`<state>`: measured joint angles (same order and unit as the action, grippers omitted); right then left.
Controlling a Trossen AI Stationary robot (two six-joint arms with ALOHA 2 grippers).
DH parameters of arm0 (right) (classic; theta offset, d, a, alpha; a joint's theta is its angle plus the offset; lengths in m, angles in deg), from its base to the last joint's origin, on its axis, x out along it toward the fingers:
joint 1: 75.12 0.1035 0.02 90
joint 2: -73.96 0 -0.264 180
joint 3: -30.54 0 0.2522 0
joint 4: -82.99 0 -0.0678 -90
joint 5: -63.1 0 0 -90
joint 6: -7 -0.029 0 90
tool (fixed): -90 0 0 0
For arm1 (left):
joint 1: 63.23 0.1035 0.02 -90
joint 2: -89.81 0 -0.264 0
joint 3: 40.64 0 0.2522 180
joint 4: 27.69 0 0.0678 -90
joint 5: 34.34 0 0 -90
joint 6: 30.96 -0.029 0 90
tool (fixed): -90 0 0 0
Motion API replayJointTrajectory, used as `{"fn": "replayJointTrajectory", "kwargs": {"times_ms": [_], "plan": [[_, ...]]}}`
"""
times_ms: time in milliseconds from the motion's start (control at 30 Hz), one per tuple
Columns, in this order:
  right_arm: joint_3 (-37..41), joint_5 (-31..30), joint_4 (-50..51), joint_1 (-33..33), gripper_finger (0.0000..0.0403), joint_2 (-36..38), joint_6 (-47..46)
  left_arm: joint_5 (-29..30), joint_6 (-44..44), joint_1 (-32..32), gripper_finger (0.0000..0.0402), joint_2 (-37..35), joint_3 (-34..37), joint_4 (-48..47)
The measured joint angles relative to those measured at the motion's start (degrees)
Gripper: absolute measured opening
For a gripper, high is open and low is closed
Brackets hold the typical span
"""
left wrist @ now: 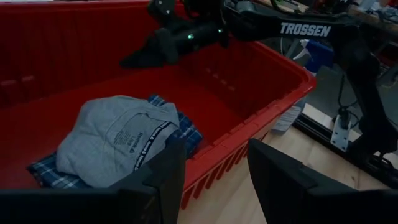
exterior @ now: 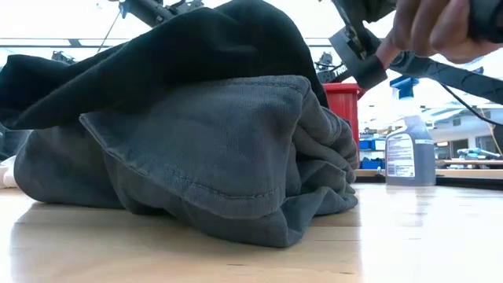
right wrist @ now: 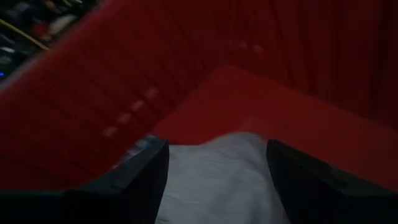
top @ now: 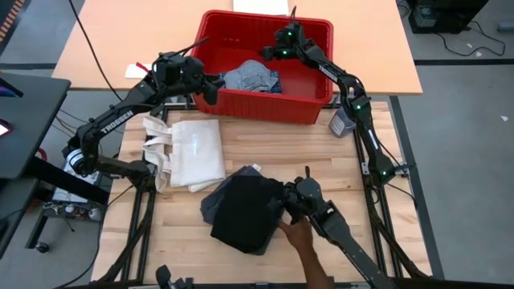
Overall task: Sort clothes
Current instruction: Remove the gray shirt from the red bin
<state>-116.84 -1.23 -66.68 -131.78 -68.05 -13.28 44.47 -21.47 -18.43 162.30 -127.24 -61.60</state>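
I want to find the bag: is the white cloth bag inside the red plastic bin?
No, the cream-white cloth tote bag lies on the wooden table, outside the red plastic bin.

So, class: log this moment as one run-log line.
left gripper: open at bin rim | right gripper: open over grey garment | dark clothes: on table

Left gripper (top: 215, 87): open at the bin's (top: 241, 106) near wall; the wall stands just below it.
Right gripper (top: 281, 46): open above the bin's bare floor, grey garment (top: 250, 77) just beside.
Counter (top: 345, 177): pile (top: 245, 210), tote (top: 189, 152) and a person's hand (top: 299, 237) fill the middle.
Bottle (top: 343, 122): beside the right arm.
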Motion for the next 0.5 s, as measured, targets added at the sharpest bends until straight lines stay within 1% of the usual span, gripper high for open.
{"fn": "replayJointTrajectory", "kwargs": {"times_ms": [167,367,400,500], "plan": [[0.00,-0.55,0.65,-0.59,0.0276,0.06,0.57,1.18,1.09,0.04,0.0176,0.06,0.00,-0.20],[0.00,-1.96,0.73,-1.48,0.0287,-0.66,0.54,1.06,1.78,-0.19,0.0176,2.96,0.11,-0.74],[0.00,-1.55,0.37,-1.61,0.0292,-1.01,0.45,1.04,2.25,-0.31,0.0176,3.28,0.11,-0.82],[0.52,2.20,-0.09,-2.05,0.0317,-2.06,-0.67,1.00,3.05,-0.42,0.0176,3.98,0.11,-1.29]]}}
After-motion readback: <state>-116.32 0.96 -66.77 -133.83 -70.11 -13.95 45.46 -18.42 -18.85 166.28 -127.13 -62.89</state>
